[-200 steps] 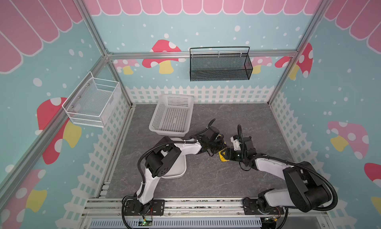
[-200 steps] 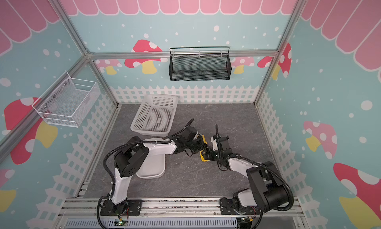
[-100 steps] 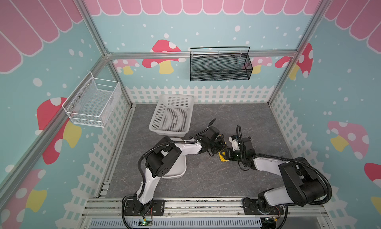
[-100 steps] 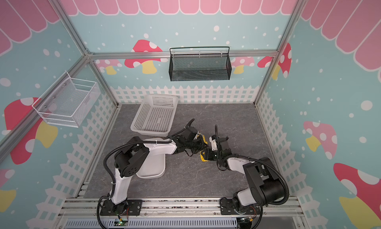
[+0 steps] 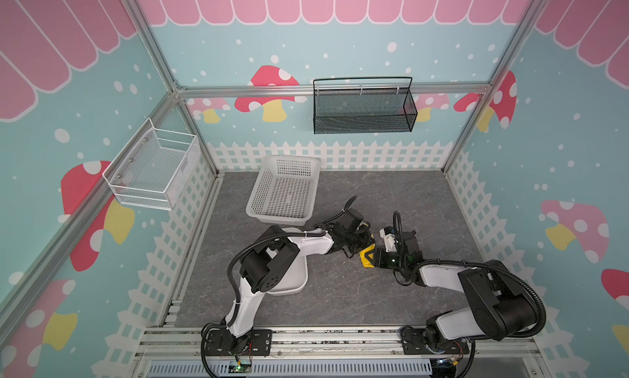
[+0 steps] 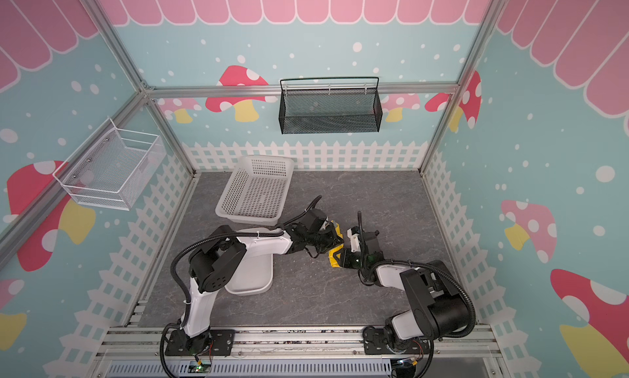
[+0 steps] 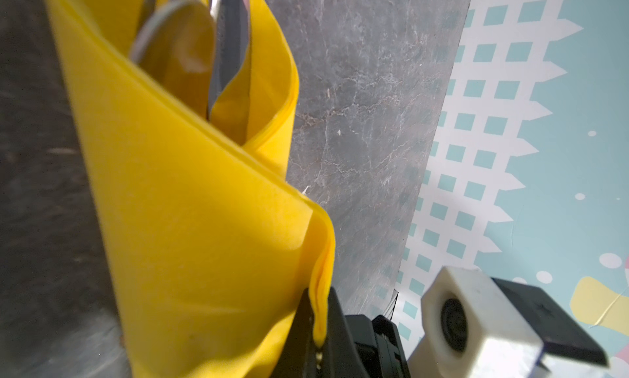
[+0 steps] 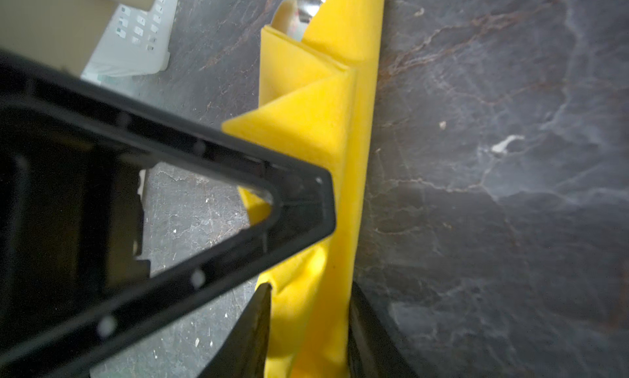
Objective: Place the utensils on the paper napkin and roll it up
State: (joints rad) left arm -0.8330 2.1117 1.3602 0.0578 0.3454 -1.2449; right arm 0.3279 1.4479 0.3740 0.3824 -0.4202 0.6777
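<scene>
The paper napkin (image 7: 190,223) lay near the middle of the grey table (image 5: 374,298), folded over the utensils (image 7: 226,52) into a loose yellow roll. In both top views it showed as a small yellow patch (image 6: 335,258) in front of the white basket (image 5: 284,192) and to the right of the white tray (image 5: 292,281). The left gripper (image 7: 318,328) was pinched tight on a folded edge of the napkin, with the paper squeezed between its black fingers. Through the roll's open end a spoon (image 7: 177,46) showed beside a grey blade (the handles were hidden inside the paper). The right gripper (image 8: 308,325) stood narrow, with one jaw against each side of the roll, holding it where the paper bunched. One end of the spoon (image 8: 299,8) poked out at the roll's far end.
</scene>
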